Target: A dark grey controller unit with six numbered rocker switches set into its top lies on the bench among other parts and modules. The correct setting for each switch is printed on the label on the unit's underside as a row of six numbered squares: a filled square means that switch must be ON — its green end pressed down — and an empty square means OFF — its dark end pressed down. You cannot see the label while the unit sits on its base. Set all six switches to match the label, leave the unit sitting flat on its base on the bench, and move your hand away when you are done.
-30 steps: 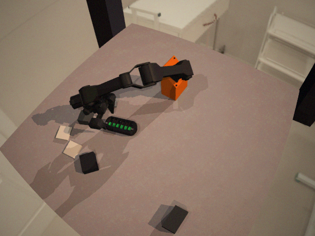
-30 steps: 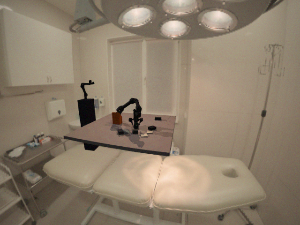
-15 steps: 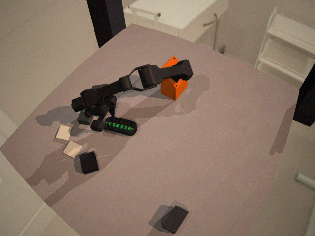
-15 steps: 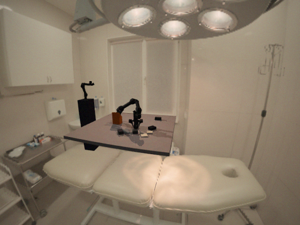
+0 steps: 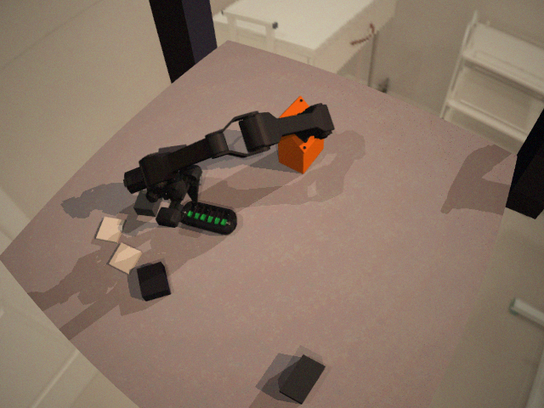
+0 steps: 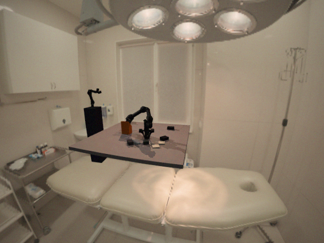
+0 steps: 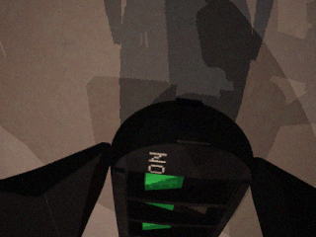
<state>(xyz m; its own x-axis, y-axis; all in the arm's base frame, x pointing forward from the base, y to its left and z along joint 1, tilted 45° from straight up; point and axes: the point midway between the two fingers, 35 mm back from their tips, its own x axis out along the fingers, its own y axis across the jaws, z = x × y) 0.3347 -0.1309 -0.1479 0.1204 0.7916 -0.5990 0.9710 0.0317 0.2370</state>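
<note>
The gripper [image 5: 175, 209] is shut on one end of the controller unit [image 5: 210, 218] — a small grey block [image 5: 144, 205] sits just beside it. Two pale tiles [image 5: 110, 229] and a black cube [image 5: 153, 280] lie near that side; the bench [image 5: 351, 263] past the unit's other end has open room.

The unit [image 5: 208, 218] lies on the bench [image 5: 351, 263], its left end between the fingers of the gripper [image 5: 175, 206]. Two tiles [image 5: 117, 242] and a block [image 5: 152, 280] lie left of it, a box [image 5: 300, 151] behind.
</note>
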